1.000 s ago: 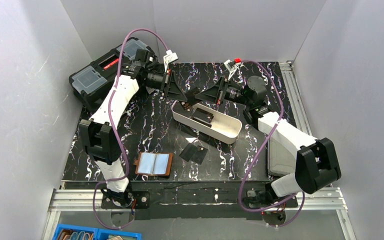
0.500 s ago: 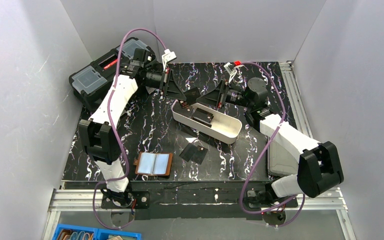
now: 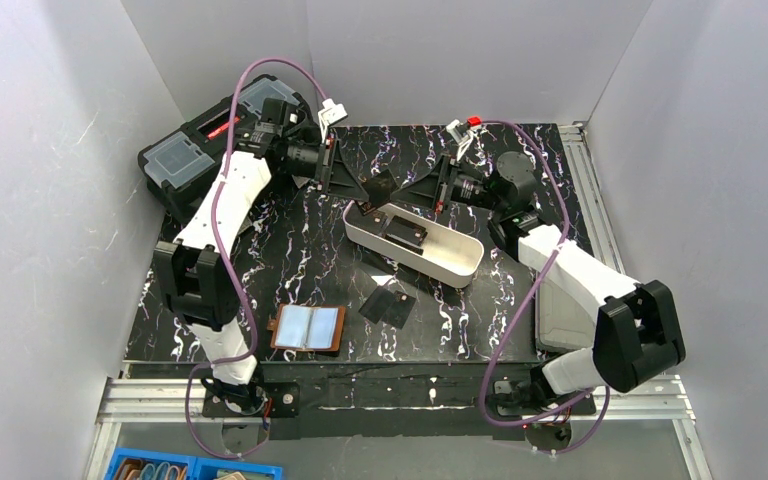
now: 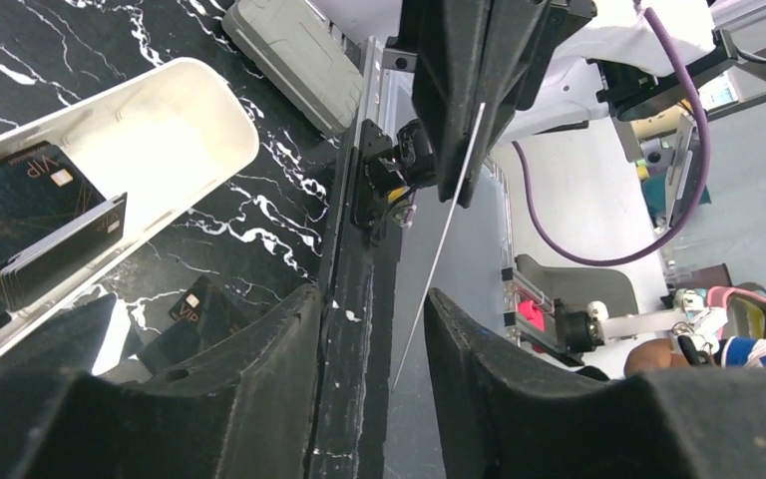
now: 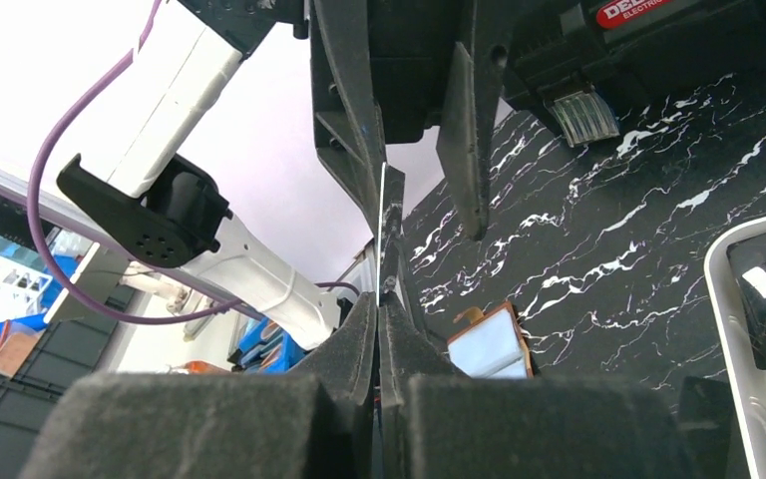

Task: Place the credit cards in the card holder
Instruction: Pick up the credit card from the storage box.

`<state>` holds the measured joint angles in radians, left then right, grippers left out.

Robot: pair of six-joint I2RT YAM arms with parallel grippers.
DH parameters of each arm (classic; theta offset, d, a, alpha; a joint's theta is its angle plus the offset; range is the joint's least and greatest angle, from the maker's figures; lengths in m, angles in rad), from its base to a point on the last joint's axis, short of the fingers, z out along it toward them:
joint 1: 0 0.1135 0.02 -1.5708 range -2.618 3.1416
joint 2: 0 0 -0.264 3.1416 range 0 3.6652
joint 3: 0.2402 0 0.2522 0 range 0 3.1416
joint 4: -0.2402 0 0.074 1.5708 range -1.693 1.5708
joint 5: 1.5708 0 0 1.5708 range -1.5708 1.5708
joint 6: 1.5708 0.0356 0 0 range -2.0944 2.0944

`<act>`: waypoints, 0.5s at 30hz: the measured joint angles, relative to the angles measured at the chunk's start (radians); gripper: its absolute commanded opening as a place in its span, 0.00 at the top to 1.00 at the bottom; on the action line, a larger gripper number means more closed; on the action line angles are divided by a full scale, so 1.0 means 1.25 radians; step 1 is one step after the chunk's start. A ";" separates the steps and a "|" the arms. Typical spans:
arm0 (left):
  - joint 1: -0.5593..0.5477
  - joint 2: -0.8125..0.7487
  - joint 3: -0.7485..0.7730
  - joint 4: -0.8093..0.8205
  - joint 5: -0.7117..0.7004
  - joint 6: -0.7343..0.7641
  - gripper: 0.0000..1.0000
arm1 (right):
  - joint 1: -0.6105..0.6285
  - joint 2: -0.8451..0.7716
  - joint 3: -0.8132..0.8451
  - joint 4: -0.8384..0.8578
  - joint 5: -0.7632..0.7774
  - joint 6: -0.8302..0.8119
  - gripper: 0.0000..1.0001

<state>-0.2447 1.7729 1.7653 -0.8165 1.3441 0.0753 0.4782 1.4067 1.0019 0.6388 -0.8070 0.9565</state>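
Observation:
One credit card hangs in the air above the far end of the white tray, and my right gripper is shut on it. It shows edge-on in both wrist views: card, card. My left gripper stands open, its fingers either side of the card's other end without pressing it. More credit cards lie in the tray, and two cards lie flat on the table. The brown card holder lies open near the front edge, blue-grey lining up.
A black toolbox sits at the back left behind the left arm. A grey case lies at the table's right edge under the right arm. Blue bins stand below the front rail.
The left gripper's jaws have parted from the card and the right gripper has shut on it. Both arms stay at the back of the table.

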 measured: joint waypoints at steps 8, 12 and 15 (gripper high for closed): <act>0.000 -0.018 -0.016 -0.058 -0.059 0.047 0.02 | 0.000 -0.030 -0.013 -0.012 0.005 -0.002 0.99; 0.014 -0.024 0.027 -0.181 -0.122 0.140 0.02 | 0.000 -0.061 -0.016 -0.090 0.007 -0.048 0.99; 0.056 -0.051 0.042 -0.254 -0.170 0.212 0.02 | 0.002 -0.095 -0.034 -0.176 0.005 -0.097 0.99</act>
<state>-0.1745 1.7092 1.8172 -1.1336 1.1320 0.3408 0.4801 1.2877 0.9600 0.4187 -0.8005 0.8349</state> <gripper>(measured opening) 0.981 0.023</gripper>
